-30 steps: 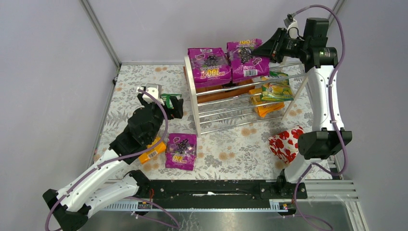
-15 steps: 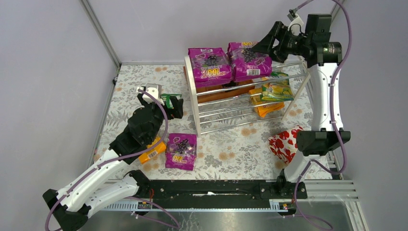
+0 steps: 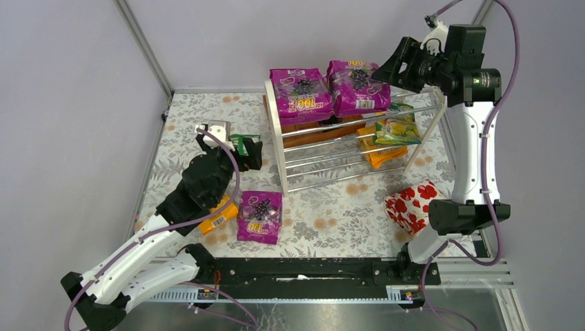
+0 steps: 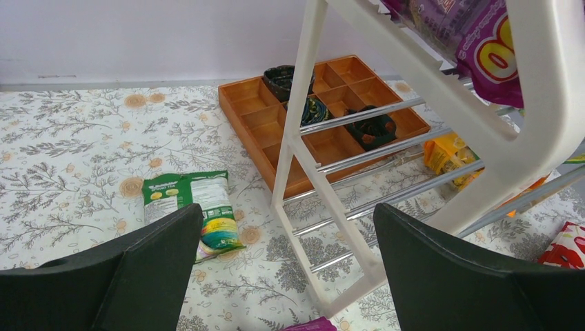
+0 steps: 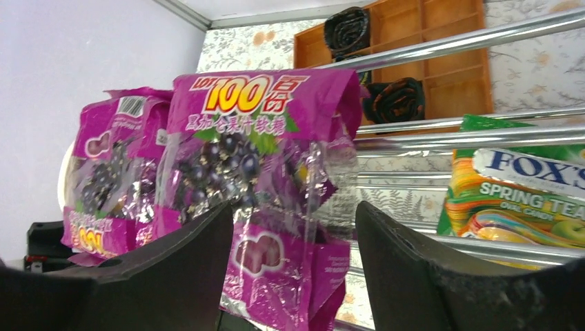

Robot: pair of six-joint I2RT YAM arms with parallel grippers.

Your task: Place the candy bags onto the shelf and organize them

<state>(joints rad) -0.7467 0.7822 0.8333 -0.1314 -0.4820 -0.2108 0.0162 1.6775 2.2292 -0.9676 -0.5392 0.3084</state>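
left pincer (image 4: 288, 219) spread, right pincer (image 5: 293, 210) spread, brown tray (image 4: 252, 114) beneath shelf (image 3: 276, 131), heart package (image 3: 409, 205) nearby

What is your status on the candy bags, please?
Left gripper open by shelf end. Right gripper open at top-tier magenta bag. On table: loose magenta bag, orange bag, green bag. Nothing in the way.

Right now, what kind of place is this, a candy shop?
Probably a robot practice booth, not a shop: a left arm and right arm bolted to a rail, plain walls close around, and only one small shelf of candy bags.
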